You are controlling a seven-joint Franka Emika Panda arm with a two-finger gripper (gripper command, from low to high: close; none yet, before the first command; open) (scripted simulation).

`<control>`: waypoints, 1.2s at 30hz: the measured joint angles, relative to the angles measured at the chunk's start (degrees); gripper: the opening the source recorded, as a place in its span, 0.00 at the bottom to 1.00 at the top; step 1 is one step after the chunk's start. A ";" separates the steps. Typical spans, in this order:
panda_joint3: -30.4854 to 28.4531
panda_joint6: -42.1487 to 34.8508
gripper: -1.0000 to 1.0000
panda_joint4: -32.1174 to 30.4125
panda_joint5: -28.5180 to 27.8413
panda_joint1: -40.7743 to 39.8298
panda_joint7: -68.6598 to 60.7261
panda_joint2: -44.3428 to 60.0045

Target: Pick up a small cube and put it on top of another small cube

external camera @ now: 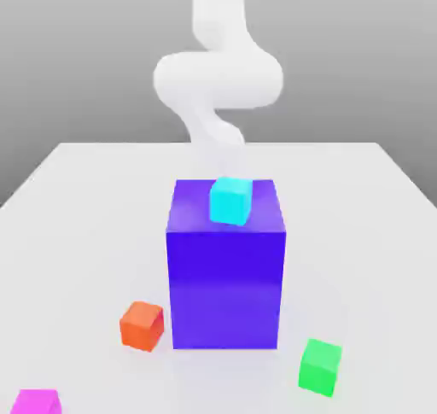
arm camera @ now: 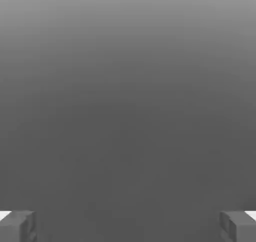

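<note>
Four small cubes are in front of me, and none is in the claw yet; I judge the step in hand to be the first reach, so choosing well matters most. My gripper (arm camera: 128, 226) stands wide, its two grey fingertips (arm camera: 17, 226) far apart with nothing between them. I would go for a cube with free sides; the orange cube (external camera: 142, 325) sits just beside the big blue block (external camera: 226, 267), near its lower corner on the exterior view's left, so the fingers should close along the line that runs parallel to the block's face, not across it. The green cube (external camera: 320, 366) lies near the block's lower corner on the exterior view's right, apart from it, and looks the easier pick; I would come straight down, centre it, and close squarely on two flat faces. The cyan cube (external camera: 230, 201) rests on top of the block, slightly turned; the pink cube (external camera: 36, 401) lies well apart from the block, beyond the orange one; all look matte, sharp-edged and alike in size. The white arm (external camera: 218, 79) rises behind the block.
</note>
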 joint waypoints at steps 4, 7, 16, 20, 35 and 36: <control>-4.40 1.56 0.50 1.03 2.74 1.80 -4.82 8.59; -7.54 2.71 0.50 1.76 4.92 2.99 -8.43 14.79; -14.29 5.90 0.50 4.04 12.90 3.65 -20.32 33.60; -15.38 7.40 0.50 5.03 15.88 1.72 -25.19 41.88; -16.14 17.02 0.50 8.51 17.17 -5.69 -35.88 70.10; -15.22 18.50 0.50 9.04 18.11 -6.47 -36.62 72.23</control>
